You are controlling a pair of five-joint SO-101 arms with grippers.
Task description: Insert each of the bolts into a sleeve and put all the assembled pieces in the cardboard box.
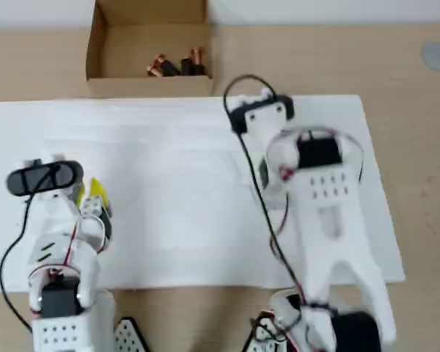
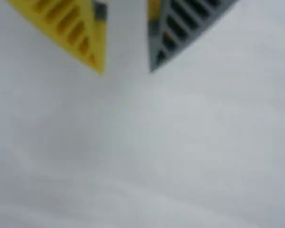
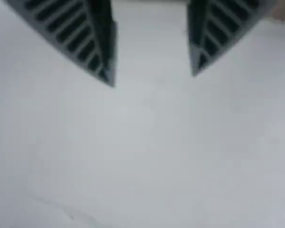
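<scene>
Assembled pieces [image 1: 177,64] lie in cardboard box [image 1: 95,51] at 11 o'clock; I judge the task done. Left gripper [image 2: 126,71] and right gripper [image 3: 152,78] both parted, holding nothing, over white sheet [image 1: 169,183].

High view overhead, wrist views close, facing shared white sheet [image 1: 169,205]

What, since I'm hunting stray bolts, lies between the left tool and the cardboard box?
In the high view, only bare white paper between left tool and cardboard box.
</scene>
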